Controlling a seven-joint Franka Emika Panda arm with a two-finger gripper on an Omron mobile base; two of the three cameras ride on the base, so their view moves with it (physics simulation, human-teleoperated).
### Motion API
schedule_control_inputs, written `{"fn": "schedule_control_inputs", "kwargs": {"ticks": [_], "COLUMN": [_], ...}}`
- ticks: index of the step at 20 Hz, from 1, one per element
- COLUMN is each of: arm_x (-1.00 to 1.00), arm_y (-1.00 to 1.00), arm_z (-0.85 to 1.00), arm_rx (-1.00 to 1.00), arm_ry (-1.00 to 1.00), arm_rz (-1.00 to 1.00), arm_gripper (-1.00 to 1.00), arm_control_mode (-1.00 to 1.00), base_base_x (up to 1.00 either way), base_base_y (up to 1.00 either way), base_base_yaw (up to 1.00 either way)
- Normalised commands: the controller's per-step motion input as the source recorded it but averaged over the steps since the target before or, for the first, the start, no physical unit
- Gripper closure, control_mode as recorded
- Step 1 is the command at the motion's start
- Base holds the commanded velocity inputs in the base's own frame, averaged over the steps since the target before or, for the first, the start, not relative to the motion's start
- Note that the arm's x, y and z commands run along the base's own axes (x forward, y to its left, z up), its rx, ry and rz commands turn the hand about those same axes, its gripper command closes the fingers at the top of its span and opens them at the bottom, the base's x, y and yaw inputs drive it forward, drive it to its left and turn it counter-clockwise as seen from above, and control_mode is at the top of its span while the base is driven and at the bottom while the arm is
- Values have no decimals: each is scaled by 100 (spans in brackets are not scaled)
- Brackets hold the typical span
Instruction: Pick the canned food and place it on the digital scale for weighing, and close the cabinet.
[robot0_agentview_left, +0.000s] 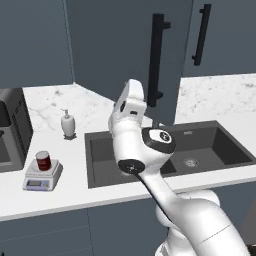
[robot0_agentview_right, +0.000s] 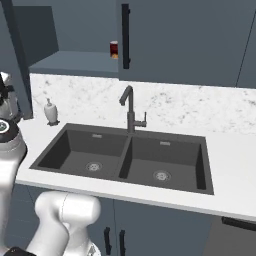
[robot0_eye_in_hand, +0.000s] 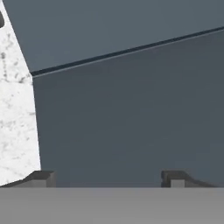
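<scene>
The canned food (robot0_agentview_left: 43, 160), a small dark-red can, stands upright on the digital scale (robot0_agentview_left: 37, 183) at the counter's left. One door (robot0_agentview_left: 110, 45) of the slate-blue cabinet stands swung open, its black bar handle (robot0_agentview_left: 156, 60) on the right side. My white hand (robot0_agentview_left: 131, 100) is raised in front of that door, well to the right of the scale. In the hand view the door's flat face (robot0_eye_in_hand: 131, 122) is close ahead, and my gripper (robot0_eye_in_hand: 109, 178) is open with nothing between its fingertips (robot0_eye_in_hand: 43, 178).
A second dark-red can (robot0_agentview_right: 114, 49) sits on the open cabinet shelf. A dark double sink (robot0_agentview_right: 52, 150) with a faucet (robot0_agentview_right: 129, 107) lies right of the scale. A soap dispenser (robot0_agentview_left: 68, 124) stands behind it, and a dark appliance (robot0_agentview_left: 12, 130) at far left.
</scene>
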Motion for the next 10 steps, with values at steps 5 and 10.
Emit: {"fn": "schedule_control_inputs", "kwargs": {"ticks": [5,10], "arm_x": [53,73], "arm_y": [-60,-54], "arm_z": [29,18], "arm_rx": [13,11], "arm_ry": [19,21], "arm_rz": [4,12], "arm_gripper": [-100,-100], "arm_control_mode": [-100,-100], "base_base_x": [0,0], "base_base_y": [0,0], "base_base_yaw": [0,0]}}
